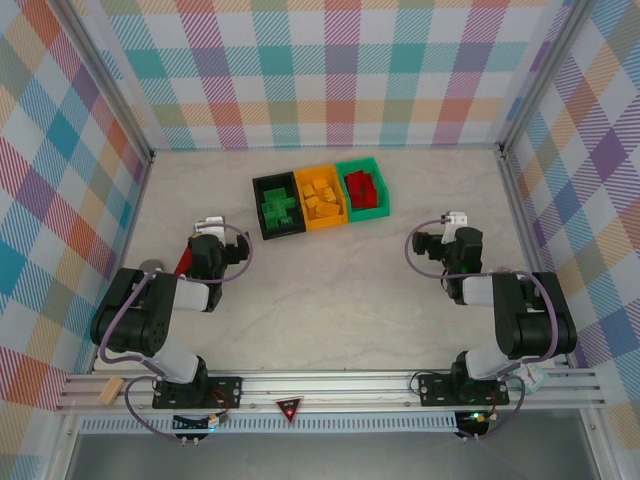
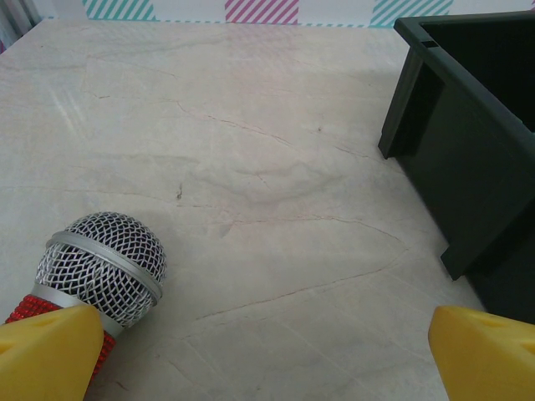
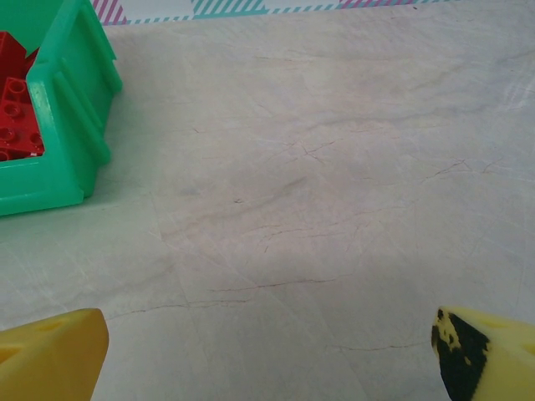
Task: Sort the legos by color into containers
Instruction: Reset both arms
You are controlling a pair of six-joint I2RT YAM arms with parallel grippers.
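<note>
The containers stand joined in a row at the back middle of the table: a black one (image 1: pixel 258 210), an orange-yellow one (image 1: pixel 316 171) and a green one (image 1: pixel 383 186). Green legos (image 1: pixel 278 205) lie in the black container, yellow legos (image 1: pixel 322 200) in the orange-yellow one, red legos (image 1: pixel 362 188) in the green one. My left gripper (image 1: pixel 208 228) hovers open over bare table left of the black container (image 2: pixel 468 150), its fingers (image 2: pixel 50 355) wide apart. My right gripper (image 1: pixel 455 222) is open too, right of the green container (image 3: pixel 63 134), where red legos (image 3: pixel 12 117) show.
A toy microphone with a red handle (image 1: pixel 183 263) lies under my left arm; its grey mesh head (image 2: pixel 104 263) sits just ahead of my left finger. Checked walls enclose the table on three sides. Bare marble tabletop (image 1: pixel 330 290) stretches between the two arms.
</note>
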